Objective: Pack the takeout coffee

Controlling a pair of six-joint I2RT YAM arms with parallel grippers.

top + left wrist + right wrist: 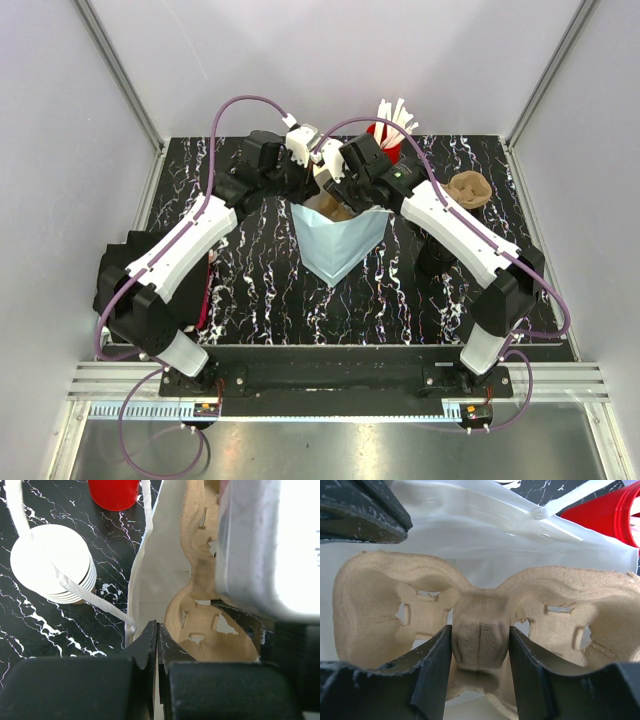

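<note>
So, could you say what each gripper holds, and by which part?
Right gripper: brown moulded-pulp cup carrier, by its central ridge; left gripper: white handled bag, by its rim.

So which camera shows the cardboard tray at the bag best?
Right wrist: the tray fills the picture, both cup wells plain. Left wrist sees it slantwise, partly behind the right gripper. Top shows only a brown sliver in the bag.

No writing, label, brand or number is legible anywhere. Dark marks at three o'clock on the white housing [270, 545] are cut off and unreadable.
</note>
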